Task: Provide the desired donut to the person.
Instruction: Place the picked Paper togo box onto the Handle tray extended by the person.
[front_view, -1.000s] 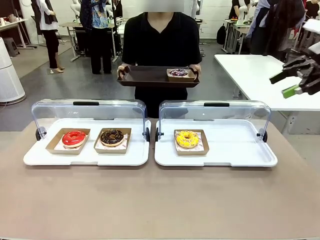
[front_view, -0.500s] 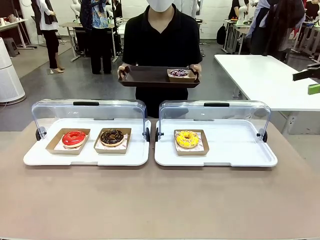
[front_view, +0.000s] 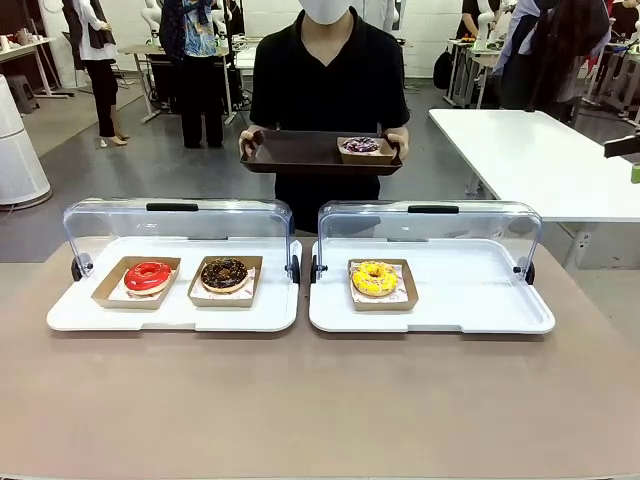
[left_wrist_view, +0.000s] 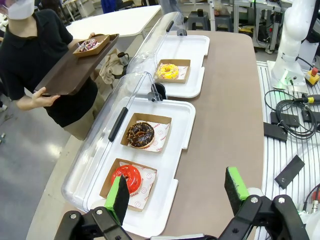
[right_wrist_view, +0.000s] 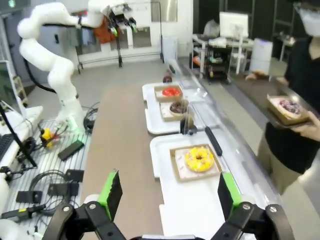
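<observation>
While the person (front_view: 320, 80) holds a tray (front_view: 290, 152) with 1 purple donut (front_view: 361, 145), the left pincer (left_wrist_view: 177, 189) and right pincer (right_wrist_view: 170, 192) stand spread wide, empty.

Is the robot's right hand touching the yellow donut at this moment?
Apart. The right wrist view shows the right hand open and high above the table; the yellow donut lies in its box farther off, clear of both green fingers.

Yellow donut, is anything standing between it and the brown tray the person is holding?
Yes: the case's open clear lid stands along the far edge, between the yellow donut and the brown tray held by the person. The donut's near side and top look uncovered.
</observation>
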